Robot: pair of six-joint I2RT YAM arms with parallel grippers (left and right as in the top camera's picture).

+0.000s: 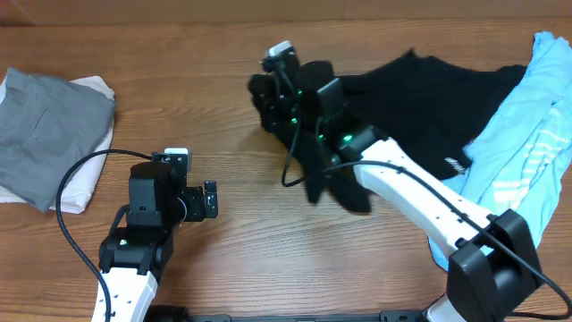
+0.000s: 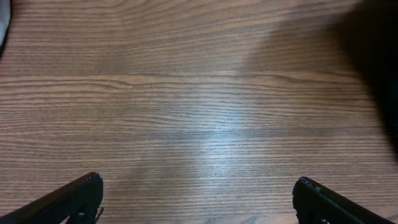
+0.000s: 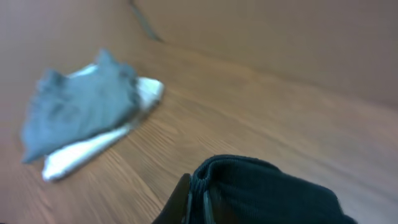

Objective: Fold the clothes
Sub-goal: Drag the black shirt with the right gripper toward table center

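Note:
The black shirt (image 1: pixel 420 89) lies spread on the right half of the table, with small white lettering near its right side. My right gripper (image 1: pixel 268 94) is shut on a bunched edge of the black shirt (image 3: pixel 267 193) and holds it lifted at the table's upper middle. A light blue white-striped shirt (image 1: pixel 527 125) lies over the black shirt's right part. My left gripper (image 2: pixel 199 199) is open and empty over bare wood, left of the black shirt; in the overhead view it (image 1: pixel 211 199) is at the lower left.
A folded grey garment (image 1: pixel 49 134) lies on a white one (image 1: pixel 89 179) at the table's left edge; the pile also shows in the right wrist view (image 3: pixel 81 112). A black cable (image 1: pixel 295 165) hangs from the right arm.

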